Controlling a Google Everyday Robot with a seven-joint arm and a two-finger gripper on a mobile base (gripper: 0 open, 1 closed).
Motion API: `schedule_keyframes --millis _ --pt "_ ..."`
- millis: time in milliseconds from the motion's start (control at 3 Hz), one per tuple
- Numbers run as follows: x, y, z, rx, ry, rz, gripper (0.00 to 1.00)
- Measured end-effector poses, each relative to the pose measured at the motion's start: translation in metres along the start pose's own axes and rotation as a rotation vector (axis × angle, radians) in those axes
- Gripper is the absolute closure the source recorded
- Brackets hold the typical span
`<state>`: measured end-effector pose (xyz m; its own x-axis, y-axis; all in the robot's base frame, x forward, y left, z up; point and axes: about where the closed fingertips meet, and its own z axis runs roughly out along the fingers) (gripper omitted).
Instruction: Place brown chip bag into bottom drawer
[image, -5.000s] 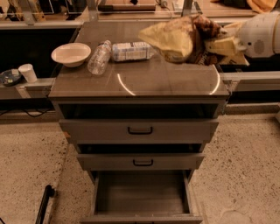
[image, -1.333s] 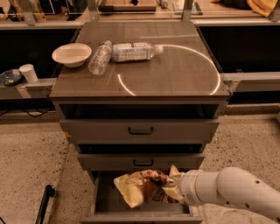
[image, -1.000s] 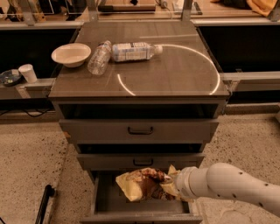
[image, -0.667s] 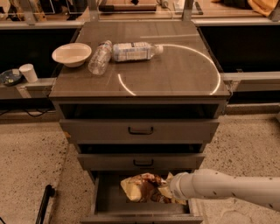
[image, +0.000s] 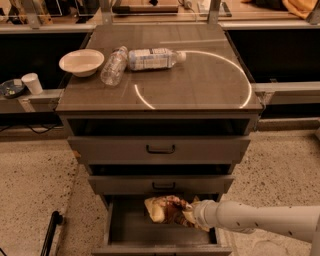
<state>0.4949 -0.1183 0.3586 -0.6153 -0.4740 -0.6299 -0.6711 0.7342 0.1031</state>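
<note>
The brown chip bag (image: 165, 210), crinkled with pale tan ends, sits inside the open bottom drawer (image: 127, 227), at the back and a little right of the middle. My gripper (image: 189, 214) reaches in from the right on a white arm and is at the bag's right end, with the bag covering its tip. The bag's lower edge is close to the drawer floor; I cannot tell if it rests on it.
Two clear water bottles (image: 150, 58) (image: 113, 66) and a white bowl (image: 81, 62) lie on the cabinet top. The two upper drawers (image: 160, 149) (image: 162, 185) stand slightly out above the bottom one. A paper cup (image: 33, 83) stands on the left ledge.
The bag was carried from above the cabinet top down into the bottom drawer. In the last second the arm has pushed it lower and further back in the drawer.
</note>
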Motion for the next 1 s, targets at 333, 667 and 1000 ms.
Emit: schedule_keyframes --millis 333,667,1000 --pt "0.01 -0.016 0.019 0.033 -0.048 0.007 0.58" --pt "0.024 -0.021 0.048 0.002 -0.087 0.004 0.29" --pt "0.031 -0.01 0.072 -0.065 -0.108 -0.003 0.04"
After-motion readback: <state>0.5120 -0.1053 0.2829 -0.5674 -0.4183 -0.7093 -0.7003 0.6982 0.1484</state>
